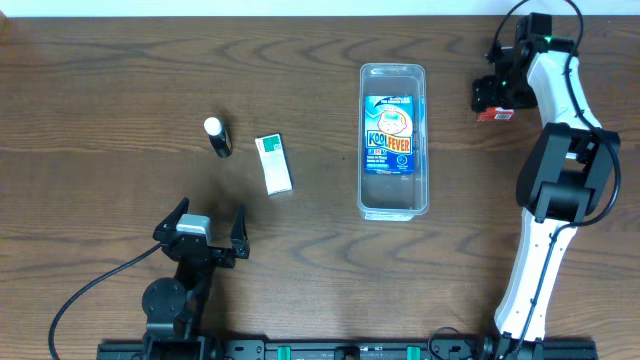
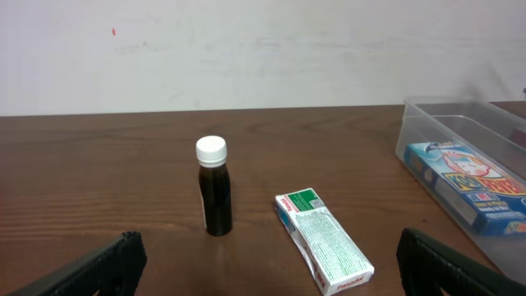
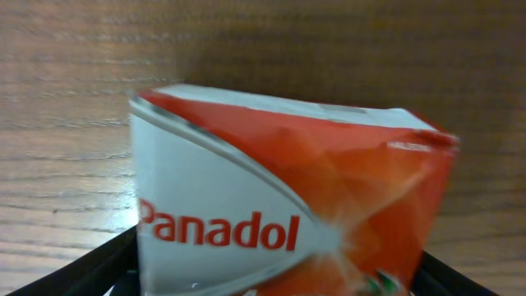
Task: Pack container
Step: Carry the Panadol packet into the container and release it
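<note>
Showing "Panadol" on red-and-white box [image 3: 288,214], "Kool Fever" pack [image 1: 391,135] inside container [image 1: 366,205]

Panadol box [image 3: 279,205] bottom chopped off by the frame, kinda blurry too, mostly tucked under the right gripper [image 1: 495,100] from overhead, container [image 2: 493,123] clipped at the right picture edge, green-white box [image 2: 325,238] print unreadable tbh

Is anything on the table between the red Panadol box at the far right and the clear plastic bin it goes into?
Nothing visible: only the wooden table shows between the red and white Panadol box and the clear plastic container. A blue Kool Fever box already lies inside it.
</note>
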`<state>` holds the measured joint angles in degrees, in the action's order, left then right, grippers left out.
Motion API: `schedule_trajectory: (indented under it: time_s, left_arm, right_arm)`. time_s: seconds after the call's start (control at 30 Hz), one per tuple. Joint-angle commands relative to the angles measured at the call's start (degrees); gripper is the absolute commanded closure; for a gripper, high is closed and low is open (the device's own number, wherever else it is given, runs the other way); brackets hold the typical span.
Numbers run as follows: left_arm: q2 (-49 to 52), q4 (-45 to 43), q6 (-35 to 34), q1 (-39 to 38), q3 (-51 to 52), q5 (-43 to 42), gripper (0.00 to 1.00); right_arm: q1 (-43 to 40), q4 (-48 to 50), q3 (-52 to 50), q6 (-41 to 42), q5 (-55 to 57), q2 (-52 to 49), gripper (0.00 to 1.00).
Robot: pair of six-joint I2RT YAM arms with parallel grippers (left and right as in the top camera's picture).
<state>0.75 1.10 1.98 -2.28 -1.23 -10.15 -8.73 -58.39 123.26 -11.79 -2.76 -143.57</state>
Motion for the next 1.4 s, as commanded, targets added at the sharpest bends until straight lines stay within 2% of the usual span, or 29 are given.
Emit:
schedule_trajectory:
  time_s: [0.0,0.2,0.37,0.43,0.53,0.73,0.93,1.17,1.37]
  left_arm:
    - [-0.09,1.88,0.79,0.33,1.01,-0.81,0.02]
    - [-0.09,1.86,0.79,0.33,1.01,-0.81,0.02]
    - [-0.09,1.86,0.79,0.33,1.01,-0.81,0.02]
    - [-0.09,1.88,0.79,0.33,1.01,-0.81,0.02]
    - [-0.09,1.86,0.79,0.35,1.01,-0.81,0.02]
    - [-0.09,1.86,0.79,0.33,1.01,-0.81,0.02]
    - [-0.09,1.86,0.79,0.33,1.01,-0.81,0.02]
    - [-0.09,1.88,0.79,0.33,1.01,-0.81,0.02]
    - [-0.09,1.86,0.79,0.33,1.01,-0.81,0.02]
  right_arm:
    - [-0.37,-0.09,-0.55,-0.50,-0.46,-1.27,0.19]
    - [-0.42,-0.07,-0.55,-0.48,-0.46,-1.55,0.20]
    - [-0.44,0.57,-0.55,1.75,-0.46,-1.53,0.28]
    - [-0.44,0.61,-0.33,1.97,-0.46,-1.42,0.36]
    - [-0.42,0.20,0.15,1.97,-0.46,-1.40,0.38]
    - [-0.42,-3.48,3.08,2.01,-0.48,-1.07,0.36]
    - [-0.24,-11.76,11.17,4.07,-0.74,0.76,0.34]
    - [2.14,-24.48,19.98,6.99,-5.51,7.87,0.34]
    - [8.31,-30.05,20.39,7.82,-8.22,15.87,0.34]
